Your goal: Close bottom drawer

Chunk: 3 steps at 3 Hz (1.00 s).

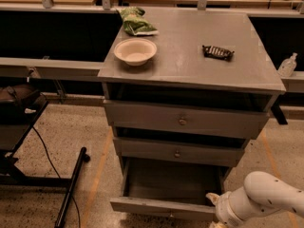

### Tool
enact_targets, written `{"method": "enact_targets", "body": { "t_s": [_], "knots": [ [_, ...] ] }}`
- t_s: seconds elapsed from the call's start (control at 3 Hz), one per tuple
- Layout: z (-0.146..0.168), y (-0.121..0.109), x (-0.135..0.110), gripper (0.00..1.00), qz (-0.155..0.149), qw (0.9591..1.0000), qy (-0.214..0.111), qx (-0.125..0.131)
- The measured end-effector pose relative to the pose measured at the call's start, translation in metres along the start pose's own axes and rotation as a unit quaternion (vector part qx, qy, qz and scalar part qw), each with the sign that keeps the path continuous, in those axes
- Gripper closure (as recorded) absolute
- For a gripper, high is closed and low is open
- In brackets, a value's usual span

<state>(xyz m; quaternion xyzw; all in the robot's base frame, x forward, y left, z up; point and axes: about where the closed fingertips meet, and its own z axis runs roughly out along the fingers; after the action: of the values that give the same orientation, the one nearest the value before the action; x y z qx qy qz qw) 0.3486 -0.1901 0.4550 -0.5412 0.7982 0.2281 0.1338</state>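
The bottom drawer (161, 207) of the grey cabinet stands pulled out, its empty inside showing and its front panel at the lower edge of the camera view. The middle drawer (176, 152) and the top drawer (182, 120) above it are pushed in. My white arm (259, 201) comes in from the lower right, at the drawer's right front corner. The gripper is near the lower frame edge and still shows.
On the cabinet top (190, 65) lie a white bowl (135, 51), a green bag (135, 23) and a dark snack bar (217, 52). A black stand with a cable (71, 186) is on the floor at left. A clear bottle (287, 65) stands at right.
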Motion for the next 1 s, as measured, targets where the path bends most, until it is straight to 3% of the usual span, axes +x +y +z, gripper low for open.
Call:
{"method": "enact_targets", "body": {
  "t_s": [0.33, 0.67, 1.0],
  "knots": [
    [0.020, -0.036, 0.003, 0.00, 0.012, 0.9977, -0.062, 0.023],
    [0.047, -0.082, 0.010, 0.00, 0.024, 0.9900, -0.127, 0.057],
    [0.072, -0.112, 0.026, 0.00, 0.044, 0.9862, -0.142, 0.072]
  ]
}}
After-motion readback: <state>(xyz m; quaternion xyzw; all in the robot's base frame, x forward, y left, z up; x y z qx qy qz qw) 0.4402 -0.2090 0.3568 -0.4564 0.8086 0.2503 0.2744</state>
